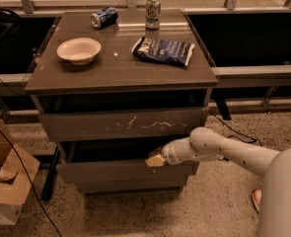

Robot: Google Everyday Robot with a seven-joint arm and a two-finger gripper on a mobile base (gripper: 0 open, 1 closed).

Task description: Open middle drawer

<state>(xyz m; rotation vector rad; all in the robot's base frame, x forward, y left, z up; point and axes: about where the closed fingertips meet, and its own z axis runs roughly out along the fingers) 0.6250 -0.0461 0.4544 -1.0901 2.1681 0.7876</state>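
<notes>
The middle drawer (110, 172) is the plain grey-brown front below the scratched top front (86, 127). It stands pulled out a little, with a dark gap above its front. My gripper (155, 160) is at the top edge of the middle drawer's front, right of centre. My white arm (224, 152) reaches in from the lower right. The third, smallest front (130, 186) shows just beneath, set further back.
On the cabinet top (115, 75) are a white bowl (79, 50), a dark chip bag (163, 50), an upright can (153, 6) and a lying blue can (104, 17). A cardboard box (7, 186) sits on the floor at left. Cables run along the floor.
</notes>
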